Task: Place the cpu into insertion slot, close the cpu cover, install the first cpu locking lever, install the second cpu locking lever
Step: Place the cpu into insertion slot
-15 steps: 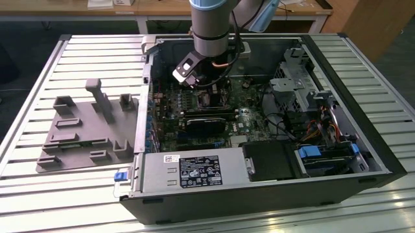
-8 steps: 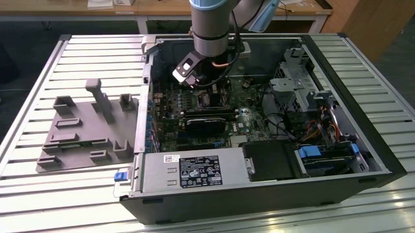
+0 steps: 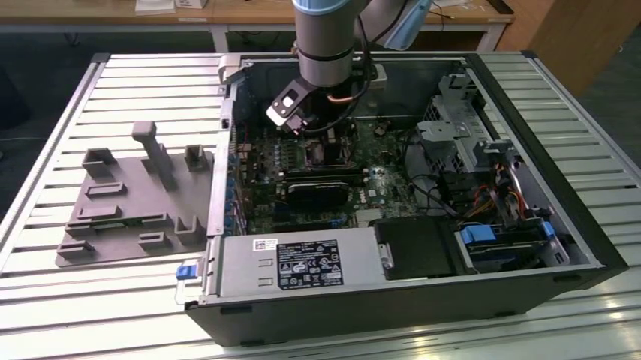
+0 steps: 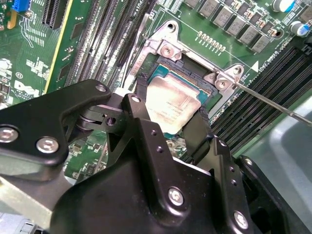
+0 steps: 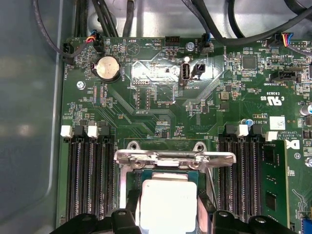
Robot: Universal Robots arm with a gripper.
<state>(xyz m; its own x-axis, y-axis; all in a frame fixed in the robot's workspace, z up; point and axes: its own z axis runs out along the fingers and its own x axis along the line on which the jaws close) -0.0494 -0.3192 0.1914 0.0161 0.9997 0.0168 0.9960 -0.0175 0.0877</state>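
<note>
Currently the gripper (image 4: 170, 114) is set narrow: its 2 black fingers (image 4: 140, 95) pinch the cpu (image 4: 171, 102) on opposite edges. The cpu sits right over the insertion slot (image 4: 163, 73), and the teal rim of its own circuit board peeks out around its metal lid. I cannot tell whether the chip is fully seated or a hair above.

Risks, as I judge them:
- The cpu looks slightly skewed against the slot frame in the second wrist view. If it goes down like that, a corner could ride on the frame or bend contacts.
- The fingers sit inside the socket frame, so a sideways drag could pull the chip off its seat.
- The cpu cover (image 5: 174, 157) looks raised at the slot's far edge. If it dropped early it would land on the fingers.
- The thin locking lever (image 4: 273, 103) sticks out just beside the slot and could snag.

View differences:
- The first wrist view looks square down on the cpu (image 5: 168, 204), the memory slots (image 5: 90, 180) on both sides and the coin battery (image 5: 107, 67), so left-right centring reads well there.
- The second wrist view is oblique and shows finger contact, the lever and the frame screws.
- The exterior view gives the arm (image 3: 326, 37) reaching down into the open computer case (image 3: 561, 247), with a grey fixture tray (image 3: 130, 202) at the exterior view's left. The slot is too small there to judge.
</note>
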